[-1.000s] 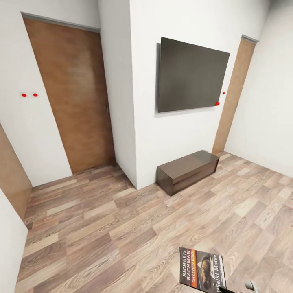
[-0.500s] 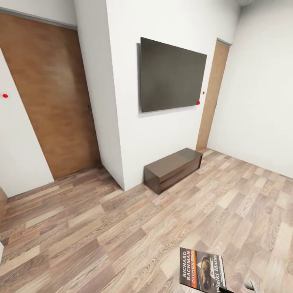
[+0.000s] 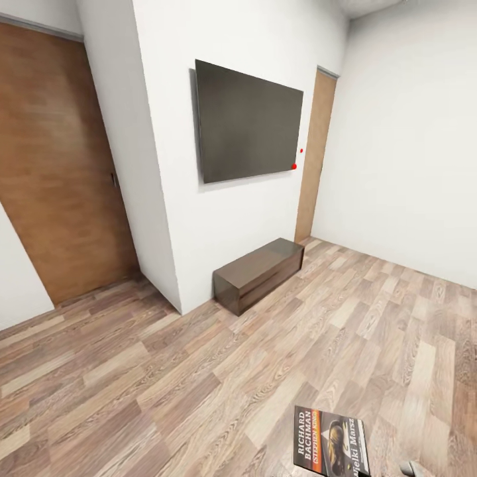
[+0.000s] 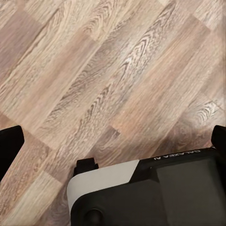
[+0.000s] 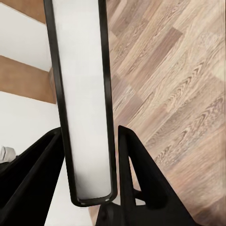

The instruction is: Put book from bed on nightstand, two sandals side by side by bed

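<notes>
1. The book [image 3: 329,442] sits nearest, at the lower edge of the head view, cover up with the "RICHARD BACHMAN" lettering readable. It seems to be carried clear of the floor, presumably so it can be brought to a nightstand.
2. In the right wrist view the right gripper [image 5: 89,155] has its dark jaws pinching the book [image 5: 84,94] edge-on, one on each cover, with the white page edge facing the camera. Gripping across the thin side likely keeps it from slipping while the base travels.
3. The left gripper [image 4: 113,150] hangs over bare planks with its jaws spread and nothing between them.
4. Light-brown wood-plank floor [image 3: 199,371] stretches ahead.
5. Further off, a long low dark bench [image 3: 260,273] stands against a white wall under a dark wall-mounted screen [image 3: 247,122].
6. Brown doors [image 3: 59,165] flank that wall.
</notes>
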Robot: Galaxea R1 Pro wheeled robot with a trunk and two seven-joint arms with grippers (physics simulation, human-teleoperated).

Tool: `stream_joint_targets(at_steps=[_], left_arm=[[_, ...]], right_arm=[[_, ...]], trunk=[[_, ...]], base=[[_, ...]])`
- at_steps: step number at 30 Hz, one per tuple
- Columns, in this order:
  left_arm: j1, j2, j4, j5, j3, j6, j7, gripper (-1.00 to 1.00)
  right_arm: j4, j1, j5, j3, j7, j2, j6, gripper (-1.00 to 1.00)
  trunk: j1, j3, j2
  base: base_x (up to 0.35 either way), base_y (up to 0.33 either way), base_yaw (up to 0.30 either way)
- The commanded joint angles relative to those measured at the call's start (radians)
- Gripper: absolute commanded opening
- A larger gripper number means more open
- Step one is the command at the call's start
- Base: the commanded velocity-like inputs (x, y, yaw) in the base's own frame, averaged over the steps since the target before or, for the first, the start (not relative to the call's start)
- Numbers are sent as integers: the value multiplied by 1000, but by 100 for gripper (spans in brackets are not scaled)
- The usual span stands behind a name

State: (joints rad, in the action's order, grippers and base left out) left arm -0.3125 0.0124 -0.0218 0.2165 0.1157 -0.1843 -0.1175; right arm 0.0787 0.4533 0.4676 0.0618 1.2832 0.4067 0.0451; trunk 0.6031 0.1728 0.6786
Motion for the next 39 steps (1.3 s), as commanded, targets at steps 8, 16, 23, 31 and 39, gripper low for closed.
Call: stream_joint_targets(at_steps=[8, 16, 23, 31, 39], left_arm=[[0, -6, 0, 10, 10, -3, -2, 100], [0, -11, -1, 9, 10, -7, -2, 100], [0, -11, -1, 9, 10, -7, -1, 100], [0, -8, -1, 9, 10, -7, -2, 100], [0, -8, -1, 10, 10, -7, -2, 100]], right_arm=[[3, 2, 8, 0, 6, 0, 0, -100], [1, 2, 8, -4, 10, 0, -11, -100], [3, 2, 8, -2, 7, 0, 2, -100], [3, 2, 5, -2, 11, 0, 4, -100], [3, 2, 2, -2, 9, 0, 4, -100]], trunk=[[0, 2, 1], [0, 2, 1], [0, 2, 1], [0, 2, 1], [0, 2, 1]], base=[[0, 0, -254], [0, 0, -262], [0, 0, -257], [0, 0, -255], [0, 0, -253]])
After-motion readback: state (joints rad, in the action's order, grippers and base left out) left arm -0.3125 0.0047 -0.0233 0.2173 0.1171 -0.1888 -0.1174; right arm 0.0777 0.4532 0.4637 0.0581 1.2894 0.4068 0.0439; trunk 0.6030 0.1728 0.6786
